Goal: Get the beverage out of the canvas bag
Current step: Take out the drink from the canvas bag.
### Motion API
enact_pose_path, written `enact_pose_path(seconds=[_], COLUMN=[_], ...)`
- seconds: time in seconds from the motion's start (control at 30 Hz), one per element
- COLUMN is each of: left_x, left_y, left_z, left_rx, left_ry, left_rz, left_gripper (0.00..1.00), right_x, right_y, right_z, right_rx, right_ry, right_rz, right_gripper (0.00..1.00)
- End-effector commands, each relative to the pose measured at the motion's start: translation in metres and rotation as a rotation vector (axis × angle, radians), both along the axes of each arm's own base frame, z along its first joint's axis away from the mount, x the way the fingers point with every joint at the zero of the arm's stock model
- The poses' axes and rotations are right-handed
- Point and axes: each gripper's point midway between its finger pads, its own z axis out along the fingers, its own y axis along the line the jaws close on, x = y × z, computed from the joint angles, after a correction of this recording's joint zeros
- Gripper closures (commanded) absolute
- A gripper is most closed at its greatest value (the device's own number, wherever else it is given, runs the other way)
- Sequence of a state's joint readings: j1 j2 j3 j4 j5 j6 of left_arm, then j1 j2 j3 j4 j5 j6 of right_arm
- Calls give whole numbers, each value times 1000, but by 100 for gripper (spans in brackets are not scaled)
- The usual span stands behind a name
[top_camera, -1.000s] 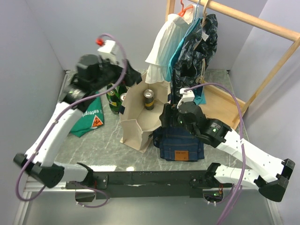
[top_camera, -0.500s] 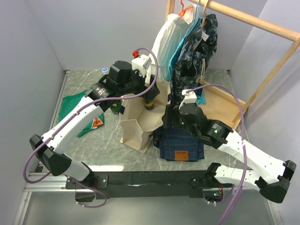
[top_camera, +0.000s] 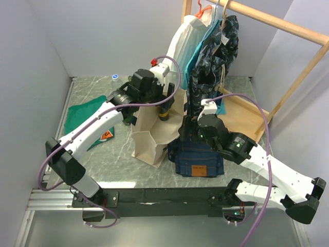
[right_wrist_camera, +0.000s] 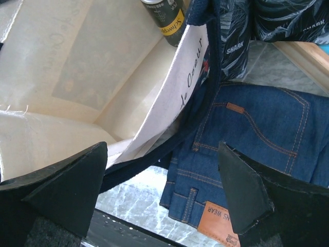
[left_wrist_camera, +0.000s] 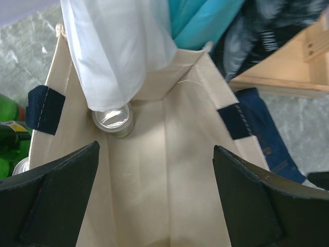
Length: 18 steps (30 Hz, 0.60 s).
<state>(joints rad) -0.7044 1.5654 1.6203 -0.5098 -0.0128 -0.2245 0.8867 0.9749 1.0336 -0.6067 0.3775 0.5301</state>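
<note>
The cream canvas bag (top_camera: 147, 135) stands open in the middle of the table, with its navy straps (left_wrist_camera: 45, 106) on the rims. Inside, at the far end, stands the beverage (left_wrist_camera: 113, 119), a dark can with a silver top (top_camera: 164, 113) and a yellow label (right_wrist_camera: 164, 15). My left gripper (left_wrist_camera: 156, 149) hangs open over the bag's mouth (top_camera: 165, 101), short of the can and touching nothing. My right gripper (right_wrist_camera: 163, 149) is open at the bag's right rim (top_camera: 185, 131), with the rim and a navy strap between its fingers but not pinched.
Folded blue jeans (top_camera: 198, 159) lie against the bag's right side. Green bottles (top_camera: 126, 116) and a green cloth (top_camera: 90, 114) sit left of it. Clothes (top_camera: 208, 49) hang from a wooden rack (top_camera: 280, 23) behind, and a white garment (left_wrist_camera: 118, 49) droops over the can.
My left arm has swung right, from above the green bottles to over the bag's mouth. The right arm has barely moved. Both grippers stayed open.
</note>
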Motion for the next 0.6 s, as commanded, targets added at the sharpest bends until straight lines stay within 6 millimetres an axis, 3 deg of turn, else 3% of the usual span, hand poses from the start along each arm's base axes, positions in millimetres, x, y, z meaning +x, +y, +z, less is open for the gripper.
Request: enact_pose_path(seconds=[0.0,0.27,0.57], left_x=[13,19,42], left_y=[-4,-13,-9], left_z=[4,-29,-66], left_rx=[-7,45,107], left_ry=[-34,45,60], left_rz=[29,14,120], left_gripper=[3,4,4], right_x=[5,6,6], right_y=[-7,-6,-9], right_z=[7,5,3], right_rx=[-5,-15,-25], right_ry=[-31,-29,-31], right_rz=[-32,-28,-33], right_gripper=[6,6,6])
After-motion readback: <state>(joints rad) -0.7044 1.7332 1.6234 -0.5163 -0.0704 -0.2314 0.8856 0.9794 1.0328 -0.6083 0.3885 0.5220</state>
